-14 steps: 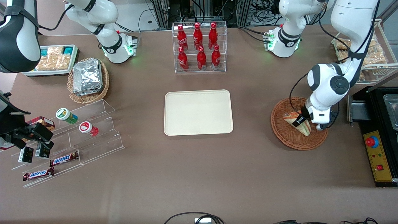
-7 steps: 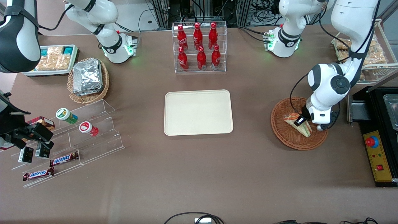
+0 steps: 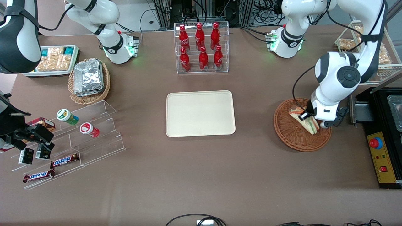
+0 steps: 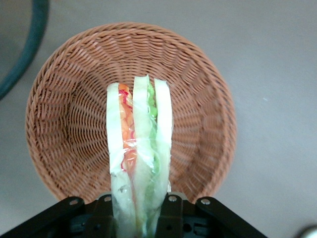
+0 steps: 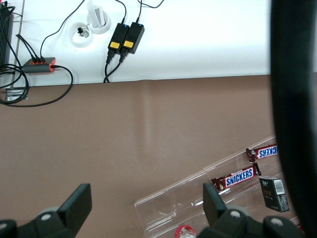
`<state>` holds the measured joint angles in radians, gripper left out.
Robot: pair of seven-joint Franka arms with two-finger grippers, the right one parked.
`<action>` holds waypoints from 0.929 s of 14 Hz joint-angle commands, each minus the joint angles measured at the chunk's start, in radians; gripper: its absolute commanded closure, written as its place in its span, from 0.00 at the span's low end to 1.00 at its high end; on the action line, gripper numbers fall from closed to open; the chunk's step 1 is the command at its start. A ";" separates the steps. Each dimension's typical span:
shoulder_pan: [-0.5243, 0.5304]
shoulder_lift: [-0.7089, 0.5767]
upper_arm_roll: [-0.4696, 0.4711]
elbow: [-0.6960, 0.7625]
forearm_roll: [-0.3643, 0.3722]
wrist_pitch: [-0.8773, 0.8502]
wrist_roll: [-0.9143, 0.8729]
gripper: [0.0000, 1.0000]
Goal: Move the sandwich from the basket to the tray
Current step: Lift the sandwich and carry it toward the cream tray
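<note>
The hand (image 3: 308,118) is hanging over the basket (image 3: 290,133) at the working arm's end of the table (image 3: 201,175), clamping the sandwich (image 3: 306,121) between its fingers (image 4: 171,210). The sandwich is hanging above the basket's woven floor; whether it is touching the weave cannot be told. In the wrist view its bread slices are showing edge-on, with orange, red and green filling between them under clear wrap. The tray (image 3: 201,94) is sitting flat at the middle of the table, well apart from the basket. A rack of red bottles (image 3: 201,47) is standing farther from the front camera than the tray.
</note>
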<state>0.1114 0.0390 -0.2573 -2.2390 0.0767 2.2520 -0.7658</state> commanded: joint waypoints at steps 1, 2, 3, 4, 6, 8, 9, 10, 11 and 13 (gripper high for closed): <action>0.001 0.010 -0.078 0.140 0.014 -0.162 -0.012 1.00; 0.001 0.012 -0.111 0.163 0.014 -0.192 -0.012 1.00; 0.001 0.006 -0.141 0.170 0.014 -0.193 -0.012 1.00; 0.001 0.007 -0.181 0.182 0.014 -0.193 -0.012 1.00; 0.001 0.022 -0.262 0.203 0.014 -0.184 -0.010 1.00; -0.001 0.047 -0.345 0.213 0.035 -0.152 0.000 1.00; -0.001 0.061 -0.380 0.213 0.047 -0.137 0.006 1.00; -0.003 0.085 -0.425 0.214 0.051 -0.126 0.008 1.00; -0.018 0.100 -0.454 0.216 0.054 -0.118 0.009 1.00; -0.099 0.134 -0.462 0.211 0.086 -0.118 0.005 1.00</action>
<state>0.0717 0.1208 -0.7088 -2.0559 0.1225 2.1332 -0.7651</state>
